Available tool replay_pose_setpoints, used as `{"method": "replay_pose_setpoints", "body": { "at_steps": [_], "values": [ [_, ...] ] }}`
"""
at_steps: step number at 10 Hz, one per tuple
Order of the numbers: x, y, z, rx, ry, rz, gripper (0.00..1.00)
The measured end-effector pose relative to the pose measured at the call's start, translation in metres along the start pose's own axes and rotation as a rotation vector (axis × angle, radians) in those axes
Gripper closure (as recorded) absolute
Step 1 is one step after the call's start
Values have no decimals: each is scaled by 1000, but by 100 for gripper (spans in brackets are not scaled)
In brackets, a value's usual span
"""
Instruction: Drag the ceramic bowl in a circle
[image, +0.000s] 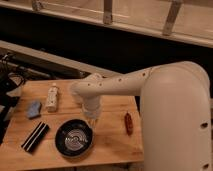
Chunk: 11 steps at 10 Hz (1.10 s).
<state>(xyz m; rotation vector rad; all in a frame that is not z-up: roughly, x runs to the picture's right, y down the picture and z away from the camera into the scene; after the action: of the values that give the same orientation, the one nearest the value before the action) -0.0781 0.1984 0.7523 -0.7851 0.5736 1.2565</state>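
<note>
Ceramic bowl (74, 138) near the front edge of the tabletop (112, 147); pincer (92, 119) at its far-right rim, and I cannot tell its grip state. Risks, in my judgement: the glossy rim slipping free, or a wide circle carrying the bowl over the edge.

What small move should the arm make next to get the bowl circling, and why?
Probably lower the gripper slightly onto the rim of the ceramic bowl. The gripper hangs at the bowl's upper-right edge, and I cannot tell whether it has a firm hold yet; dragging across the wooden table needs that hold first.
</note>
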Motion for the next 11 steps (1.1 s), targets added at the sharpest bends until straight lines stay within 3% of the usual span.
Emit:
{"method": "replay_pose_setpoints", "body": {
  "at_steps": [2,3,11],
  "values": [
    [13,18,1,-10,-13,-23,22],
    [15,23,2,-19,-13,-30,20],
    [9,20,39,-87,58,-25,20]
  ]
}}
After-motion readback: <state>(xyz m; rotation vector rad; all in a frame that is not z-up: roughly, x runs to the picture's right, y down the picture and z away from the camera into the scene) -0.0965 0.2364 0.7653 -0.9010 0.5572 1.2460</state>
